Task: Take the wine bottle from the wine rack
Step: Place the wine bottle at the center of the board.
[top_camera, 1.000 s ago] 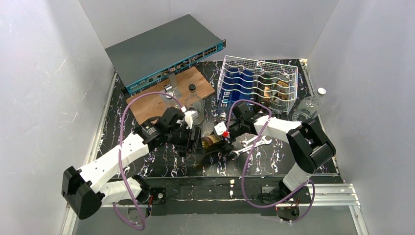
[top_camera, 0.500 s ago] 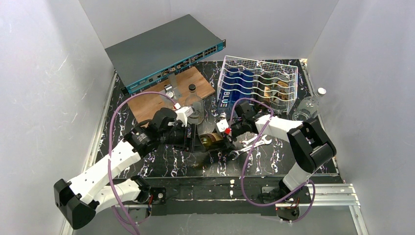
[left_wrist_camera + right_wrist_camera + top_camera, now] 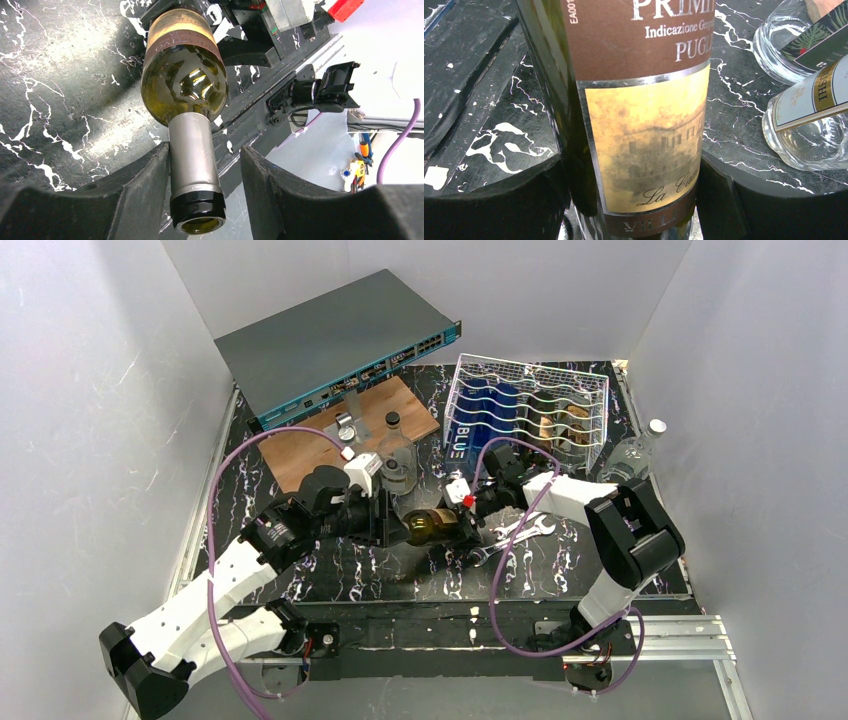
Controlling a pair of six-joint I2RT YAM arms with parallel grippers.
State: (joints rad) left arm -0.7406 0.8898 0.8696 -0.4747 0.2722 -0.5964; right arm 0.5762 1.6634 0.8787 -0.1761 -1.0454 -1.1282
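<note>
The wine bottle (image 3: 432, 527), dark green glass with a brown and yellow label, is tilted, neck up, just in front of the white wire wine rack (image 3: 590, 390), clear of it. My right gripper (image 3: 466, 519) is shut on its lower body (image 3: 644, 125), both fingers against the glass. My left gripper (image 3: 392, 525) straddles the silver-foiled neck (image 3: 192, 155). One left finger (image 3: 150, 175) touches the neck and a gap shows beside the other, so this gripper is open.
A blue bottle (image 3: 478, 420) and other bottles lie in the rack. A grey network switch (image 3: 340, 345) sits at the back left, with a wooden board (image 3: 320, 440) in front of it. Clear glass bottles (image 3: 398, 468) stand near the board, another (image 3: 636, 452) is at the right, and wrenches (image 3: 515, 533) lie under my right arm.
The left arm swung its elbow down and left, and its gripper drew back along the bottle's neck while its jaws narrowed. The right gripper kept its hold.
</note>
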